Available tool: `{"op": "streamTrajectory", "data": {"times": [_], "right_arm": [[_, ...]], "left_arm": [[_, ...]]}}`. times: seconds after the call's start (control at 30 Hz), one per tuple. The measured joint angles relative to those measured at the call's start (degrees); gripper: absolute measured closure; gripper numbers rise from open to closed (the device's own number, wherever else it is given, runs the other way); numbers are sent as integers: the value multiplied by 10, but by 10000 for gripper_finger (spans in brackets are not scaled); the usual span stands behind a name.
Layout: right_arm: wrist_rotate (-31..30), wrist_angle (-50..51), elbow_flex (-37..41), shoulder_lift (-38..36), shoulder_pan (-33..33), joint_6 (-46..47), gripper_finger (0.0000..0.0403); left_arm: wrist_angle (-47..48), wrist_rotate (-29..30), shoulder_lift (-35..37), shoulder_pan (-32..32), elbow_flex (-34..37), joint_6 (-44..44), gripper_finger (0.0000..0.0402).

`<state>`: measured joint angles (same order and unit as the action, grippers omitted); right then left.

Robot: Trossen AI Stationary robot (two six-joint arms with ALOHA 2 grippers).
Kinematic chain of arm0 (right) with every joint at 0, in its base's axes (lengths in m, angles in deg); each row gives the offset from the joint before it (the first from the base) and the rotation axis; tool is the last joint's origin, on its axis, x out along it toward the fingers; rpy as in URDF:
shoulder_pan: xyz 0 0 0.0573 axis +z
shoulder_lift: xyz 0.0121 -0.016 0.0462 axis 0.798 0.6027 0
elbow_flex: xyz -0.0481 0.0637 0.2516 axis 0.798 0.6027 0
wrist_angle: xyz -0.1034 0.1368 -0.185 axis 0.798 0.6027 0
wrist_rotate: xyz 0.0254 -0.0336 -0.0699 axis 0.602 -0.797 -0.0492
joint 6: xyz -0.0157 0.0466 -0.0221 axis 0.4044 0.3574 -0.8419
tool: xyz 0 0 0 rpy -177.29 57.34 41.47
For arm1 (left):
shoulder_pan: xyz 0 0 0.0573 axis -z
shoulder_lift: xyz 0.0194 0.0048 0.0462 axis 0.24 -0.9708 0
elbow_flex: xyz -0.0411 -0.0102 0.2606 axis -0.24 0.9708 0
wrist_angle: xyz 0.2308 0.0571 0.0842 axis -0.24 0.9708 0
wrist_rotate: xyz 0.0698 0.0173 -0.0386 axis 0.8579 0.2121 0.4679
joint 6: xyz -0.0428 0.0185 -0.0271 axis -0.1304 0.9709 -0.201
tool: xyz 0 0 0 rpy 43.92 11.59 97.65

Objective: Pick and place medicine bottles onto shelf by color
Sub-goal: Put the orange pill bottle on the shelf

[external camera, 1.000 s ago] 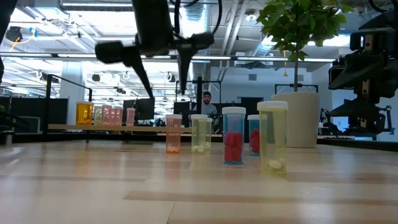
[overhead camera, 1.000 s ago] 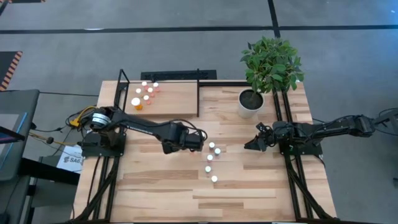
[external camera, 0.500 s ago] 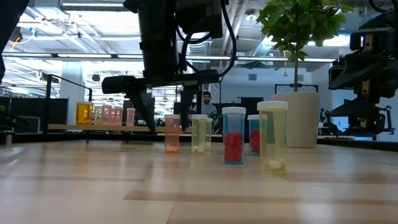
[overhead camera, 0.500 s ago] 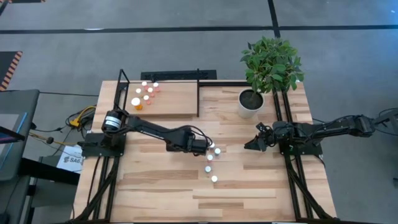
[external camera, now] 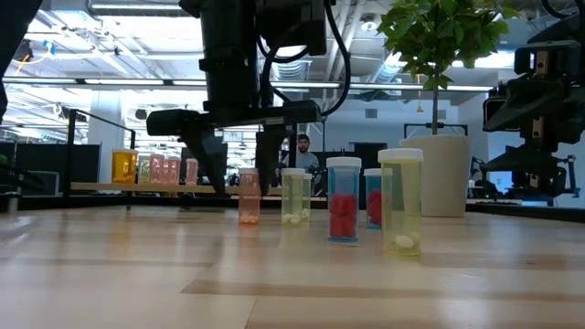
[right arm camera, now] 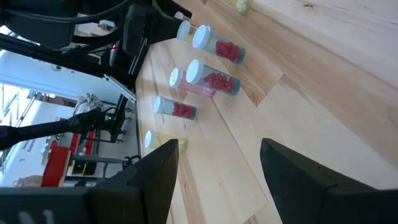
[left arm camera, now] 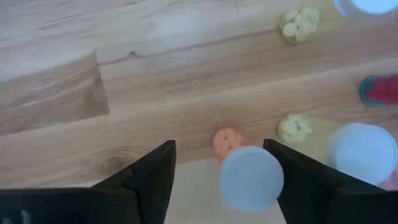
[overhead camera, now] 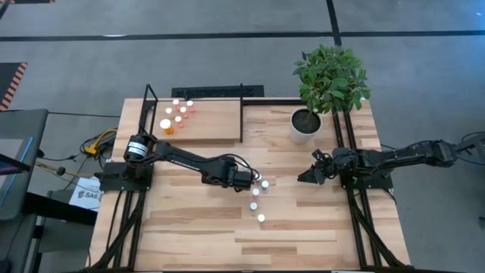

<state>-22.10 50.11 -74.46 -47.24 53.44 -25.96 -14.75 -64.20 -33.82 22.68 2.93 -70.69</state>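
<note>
Medicine bottles (overhead camera: 258,199) are standing in a loose cluster at the middle of the counter (overhead camera: 189,243) in the high view, while another group (overhead camera: 176,115) is already sitting on the shelf (overhead camera: 216,121) at the upper left. The step in hand appears to be a pick: the left gripper (left arm camera: 217,177) is straddling an orange-filled bottle (left arm camera: 245,174), fingers spread on either side of its white cap and not visibly pressing it. In the low view that bottle (external camera: 249,196) is standing between the two dark fingers. The next move likely calls for closing squarely on the bottle, lifting it straight up, then carrying it across to the shelf's matching colour group.

A yellowish bottle (left arm camera: 348,146) is standing just beside the target, and a red one (left arm camera: 382,90) is near; both are crowding the far finger and could be knocked over. The right gripper (overhead camera: 309,175) is waiting at the centre right of the high view, fingers apart and holding nothing. A potted plant (overhead camera: 322,83) is occupying the upper right, well apart from the path.
</note>
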Motion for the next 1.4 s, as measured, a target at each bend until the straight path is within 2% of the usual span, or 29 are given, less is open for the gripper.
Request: {"op": "streamTrajectory", "data": {"times": [0.4, 0.97, 1.23, 1.4], "right_arm": [[0, 0, 0, 0, 0, 0, 153], [0, 0, 0, 0, 0, 0, 153], [0, 0, 0, 0, 0, 0, 153], [0, 0, 0, 0, 0, 0, 153]], "left_arm": [[0, 6, 0, 5, 0, 5, 260], [2, 13, 0, -8, 0, -17, 296], [2, 16, 1, -16, 0, -31, 298], [39, 17, 2, -30, -34, -20, 298]]}}
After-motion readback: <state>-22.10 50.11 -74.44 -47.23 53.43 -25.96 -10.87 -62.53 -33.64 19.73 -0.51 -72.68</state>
